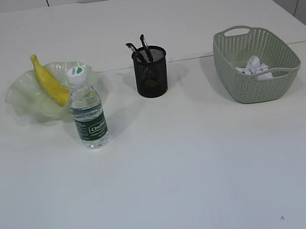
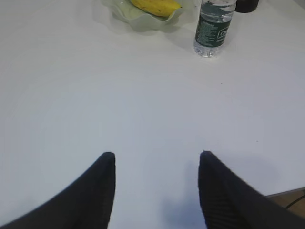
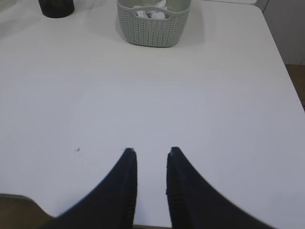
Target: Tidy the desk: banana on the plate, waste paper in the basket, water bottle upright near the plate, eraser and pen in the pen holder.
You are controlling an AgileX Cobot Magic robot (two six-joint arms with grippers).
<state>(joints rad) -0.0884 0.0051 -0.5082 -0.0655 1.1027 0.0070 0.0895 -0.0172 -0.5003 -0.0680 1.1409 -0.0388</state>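
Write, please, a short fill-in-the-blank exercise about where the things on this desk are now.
1. The banana lies on the ____.
2. The crumpled paper is inside the ____.
3. The water bottle stands ____ beside the plate.
4. The pens stick out of the black ____.

Missing words: plate; basket; upright; pen holder

White table (image 1: 205,169), seam running across behind the pen holder (image 1: 151,72). Holder stands mid-table; plate (image 1: 26,94) to its left, water bottle (image 1: 88,109) upright just in front of the plate (a little clear of its rim, looks like), basket (image 1: 257,67) well right of holder.
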